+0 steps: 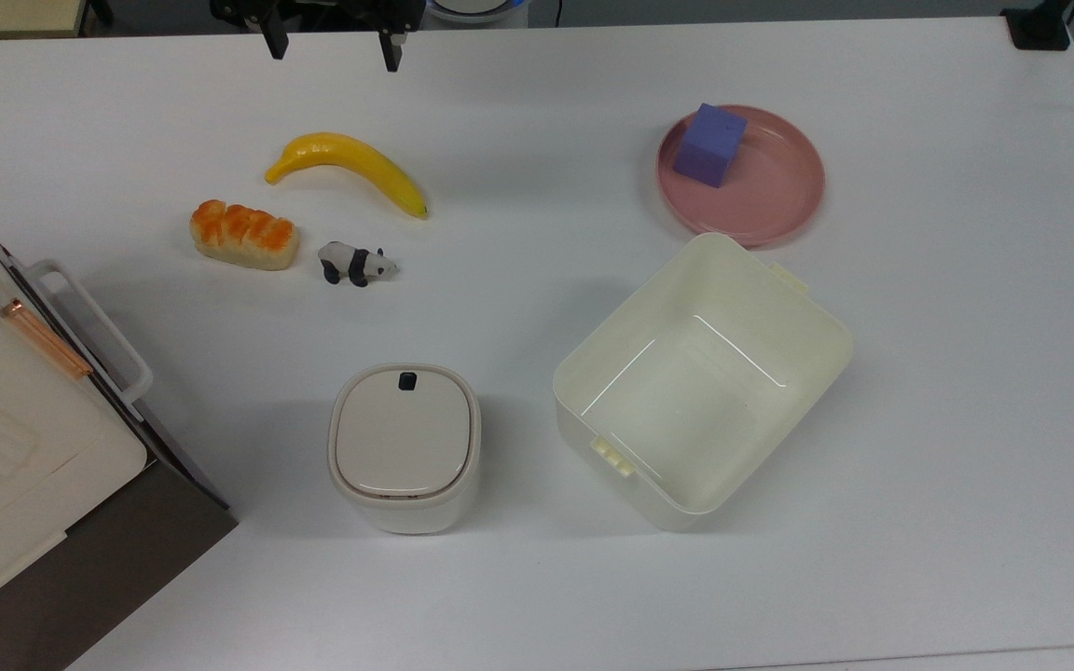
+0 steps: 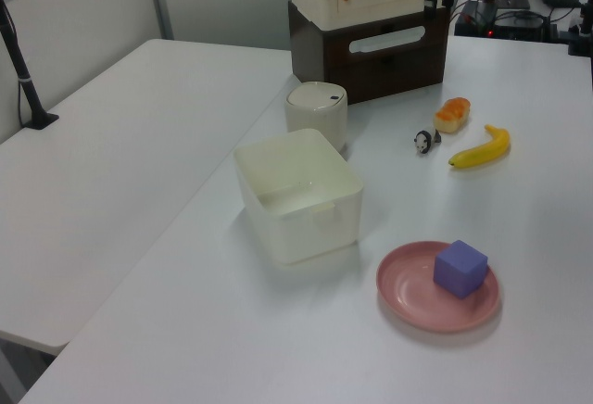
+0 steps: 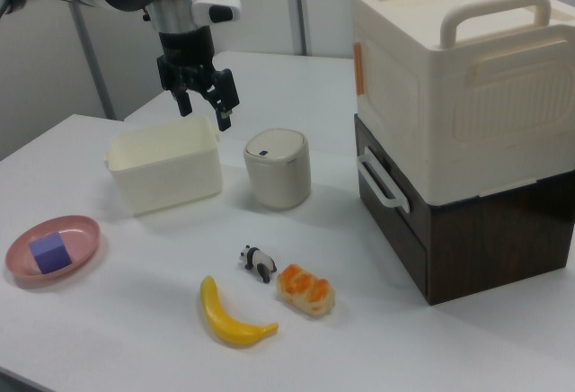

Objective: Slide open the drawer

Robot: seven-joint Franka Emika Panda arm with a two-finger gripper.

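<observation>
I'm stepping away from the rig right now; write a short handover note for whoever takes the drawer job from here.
Hand: open, holding nothing, up in the air, far from the drawer.
Drawer: dark brown front, shut flush in the cabinet under the cream box; its white handle is untouched.
Done: nothing yet.
Left: bring the hand to the handle, grip it, slide the drawer out. The banana, bread and panda lie on the table in front of the drawer, so the approach probably needs care.
</observation>
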